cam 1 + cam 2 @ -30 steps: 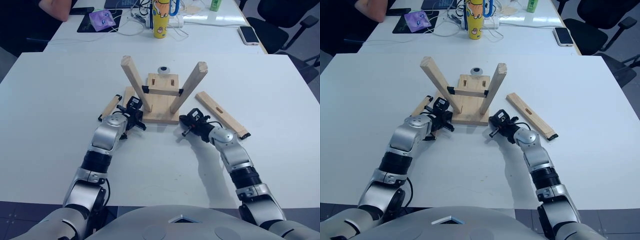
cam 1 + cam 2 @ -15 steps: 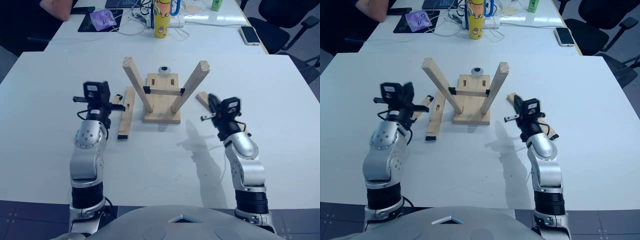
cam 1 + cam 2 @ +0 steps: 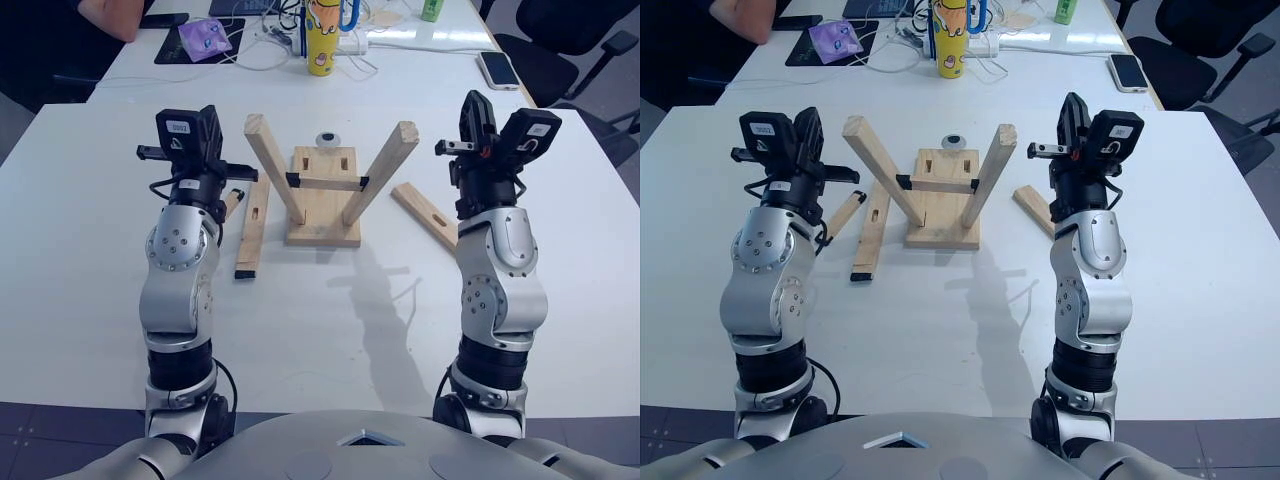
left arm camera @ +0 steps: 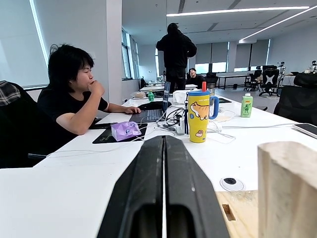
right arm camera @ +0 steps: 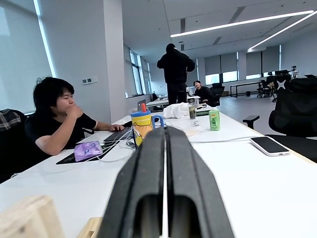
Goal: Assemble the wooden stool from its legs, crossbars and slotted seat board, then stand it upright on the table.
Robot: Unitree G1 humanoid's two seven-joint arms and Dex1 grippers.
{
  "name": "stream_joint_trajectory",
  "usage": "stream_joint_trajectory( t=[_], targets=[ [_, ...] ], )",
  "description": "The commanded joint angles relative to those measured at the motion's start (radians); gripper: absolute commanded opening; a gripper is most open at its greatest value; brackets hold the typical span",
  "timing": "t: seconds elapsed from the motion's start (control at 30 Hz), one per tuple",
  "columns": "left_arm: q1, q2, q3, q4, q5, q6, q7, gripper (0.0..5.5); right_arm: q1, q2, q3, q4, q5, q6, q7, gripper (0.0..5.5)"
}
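With both jaws pressed together and empty, the loose leg [image 3: 249, 235] left of centre looks light, stiff, and best pinched mid-length across its narrow sides.

Looks along the black hand [image 4: 165, 148], fingers pressed flat together, out over the white worktop [image 4: 59, 193]. Catches a leg [image 4: 290, 188] end-on just beside it, the seat board [image 4: 242, 218] below, a yellow mug [image 4: 199, 116] farther off.
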Motion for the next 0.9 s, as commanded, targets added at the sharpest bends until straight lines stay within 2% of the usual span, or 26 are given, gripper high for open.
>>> stream_joint_trajectory(
  t=[0.03, 0.13, 0.2, 0.27, 0.47, 0.67, 0.7, 0.77, 0.9],
  targets=[
    [-0.033, 0.011, -0.118, 0.036, 0.005, 0.013, -0.064, 0.01, -0.039, -0.005, 0.109, 0.068, 0.028, 0.09, 0.071, 0.0],
    [-0.057, 0.01, -0.267, 0.076, 0.02, 0.051, -0.127, 0.01, -0.044, -0.025, 0.224, 0.124, 0.022, 0.183, 0.133, 0.0],
    [-0.052, 0.015, -0.284, 0.078, 0.046, 0.078, -0.116, 0.01, -0.042, -0.034, 0.209, 0.14, 0.02, 0.2, 0.126, 0.0],
    [-0.035, 0.037, -0.255, 0.075, 0.07, 0.101, -0.097, 0.01, -0.041, -0.055, 0.177, 0.145, 0.016, 0.202, 0.12, 0.0],
    [0.028, 0.048, -0.073, 0.057, 0.103, 0.106, 0.018, 0.01, -0.025, -0.1, 0.117, 0.172, 0.0, 0.184, 0.118, 0.0],
    [0.064, 0.059, -0.027, 0.08, 0.059, 0.133, -0.017, 0.01, -0.024, -0.155, 0.109, 0.283, 0.004, 0.165, 0.198, 0.0],
    [0.066, 0.081, -0.024, 0.101, 0.033, 0.144, -0.063, 0.01, -0.035, -0.186, 0.133, 0.33, 0.002, 0.164, 0.253, 0.0],
    [0.065, 0.205, -0.084, 0.142, 0.012, 0.155, -0.222, 0.01, -0.07, -0.23, 0.161, 0.437, 0.003, 0.12, 0.366, 0.0],
    [0.05, 0.433, -0.15, 0.176, -0.035, 0.177, -0.5, 0.01, -0.168, -0.286, 0.168, 0.691, -0.045, -0.03, 0.47, 0.0]
  ],
)
